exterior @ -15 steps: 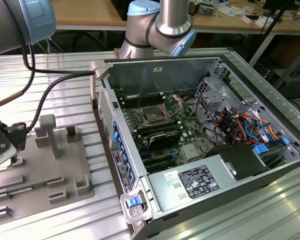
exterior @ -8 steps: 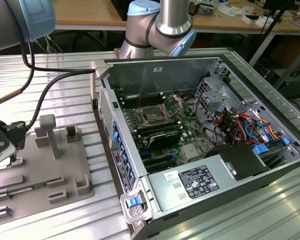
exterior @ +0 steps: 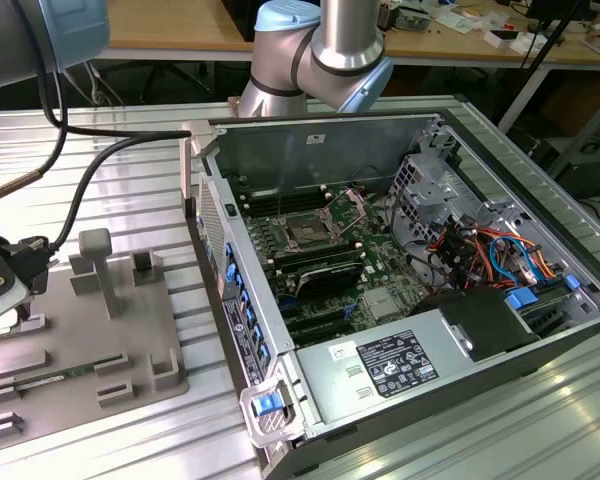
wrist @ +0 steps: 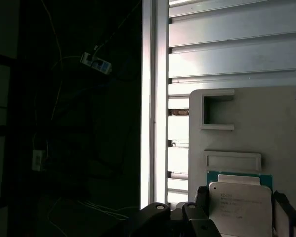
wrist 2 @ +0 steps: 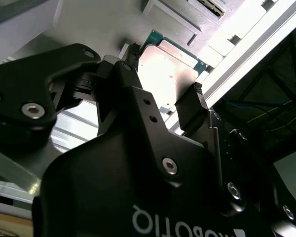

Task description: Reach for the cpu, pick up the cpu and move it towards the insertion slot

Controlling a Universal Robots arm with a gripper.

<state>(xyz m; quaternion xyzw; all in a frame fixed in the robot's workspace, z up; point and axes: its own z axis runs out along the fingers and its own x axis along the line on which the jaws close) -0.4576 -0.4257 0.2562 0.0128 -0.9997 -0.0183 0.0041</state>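
In the exterior view, a flat grey plastic tray with raised blocks and recesses lies on the ribbed aluminium worktop. The arm's black tool hangs low over the tray's edge on the exterior view's left. Just beside the tray, on the exterior view's right, stands an open grey metal computer case. The insertion slot, a square socket with a dark centre and shiny metal frame on the green board, sits inside the case, well apart from the tray.

In the second wrist view, the small flat square cpu, with a silvery-white metal top and a thin green rim, sits between the tool's two black fingers. The fingers meet two opposite edges of it, so the tool appears clamped on the cpu. The tray lies right behind the chip.

In the first wrist view, the cpu lies over the tray, near the tray's edge, with a finger tight against each side. Whether the chip rests on the tray or is raised off it cannot be told. Past the chip the tray shows a shallow oblong recess and a square notch.
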